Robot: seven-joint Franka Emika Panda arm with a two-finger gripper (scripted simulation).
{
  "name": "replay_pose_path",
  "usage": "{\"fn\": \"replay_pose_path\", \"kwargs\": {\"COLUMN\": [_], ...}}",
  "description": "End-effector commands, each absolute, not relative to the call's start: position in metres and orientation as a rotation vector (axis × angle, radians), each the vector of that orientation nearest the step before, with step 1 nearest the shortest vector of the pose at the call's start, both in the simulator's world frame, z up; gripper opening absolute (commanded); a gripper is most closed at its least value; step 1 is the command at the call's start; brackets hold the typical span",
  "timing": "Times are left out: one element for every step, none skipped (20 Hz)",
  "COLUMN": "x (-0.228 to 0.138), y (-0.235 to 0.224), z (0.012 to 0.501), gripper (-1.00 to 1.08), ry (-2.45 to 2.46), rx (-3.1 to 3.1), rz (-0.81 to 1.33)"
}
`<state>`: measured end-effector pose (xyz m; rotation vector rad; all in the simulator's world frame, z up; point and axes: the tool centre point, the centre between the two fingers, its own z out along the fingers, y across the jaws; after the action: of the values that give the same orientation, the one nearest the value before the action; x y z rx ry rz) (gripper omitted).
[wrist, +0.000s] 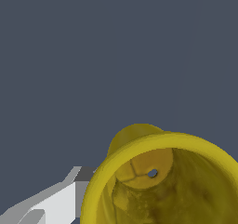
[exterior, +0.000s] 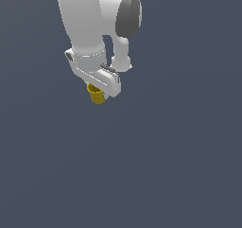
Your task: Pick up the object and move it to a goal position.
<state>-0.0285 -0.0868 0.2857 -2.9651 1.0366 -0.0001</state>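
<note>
The white gripper (exterior: 100, 91) is clamped on a mustard-yellow cup (exterior: 96, 96), which hangs tilted at the arm's 6 o'clock end, its open rim in the lower right of the wrist view.

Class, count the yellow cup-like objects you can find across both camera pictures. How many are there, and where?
1. The small mustard-yellow hollow cylinder sits just under the white gripper in the exterior view; the wrist view shows the same one close up, open rim facing the camera. None seems hidden.
</note>
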Motion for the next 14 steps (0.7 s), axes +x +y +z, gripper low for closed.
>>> {"fn": "replay_pose_path", "kwargs": {"x": [-0.027, -0.026, -0.025, -0.024, -0.022, -0.021, -0.020, -0.019, -0.018, -0.017, -0.016, -0.015, -0.014, -0.013], "y": [-0.096, -0.099, -0.103, -0.106, -0.109, -0.113, -0.116, -0.119, -0.122, -0.124, -0.127, -0.130, -0.132, -0.135], "z": [0.313, 0.323, 0.333, 0.343, 0.353, 0.363, 0.372, 0.381, 0.390, 0.399, 0.407, 0.415, 0.422, 0.429], "gripper": [-1.00, -1.00, -1.00, -1.00, -1.00, -1.00, -1.00, -1.00, -1.00, -1.00, -1.00, -1.00, -1.00, -1.00], "ry": [1.036, 1.036, 1.036, 1.036, 1.037, 1.037, 1.037, 1.037, 1.037, 1.036, 1.036, 1.036, 1.036, 1.036], "rx": [-2.965, -2.965, -2.965, -2.965, -2.966, -2.966, -2.966, -2.966, -2.966, -2.966, -2.966, -2.966, -2.966, -2.966], "rz": [-0.001, -0.001, -0.001, -0.001, 0.000, 0.000, 0.000, 0.000, 0.000, 0.000, 0.000, 0.000, 0.000, 0.000]}}
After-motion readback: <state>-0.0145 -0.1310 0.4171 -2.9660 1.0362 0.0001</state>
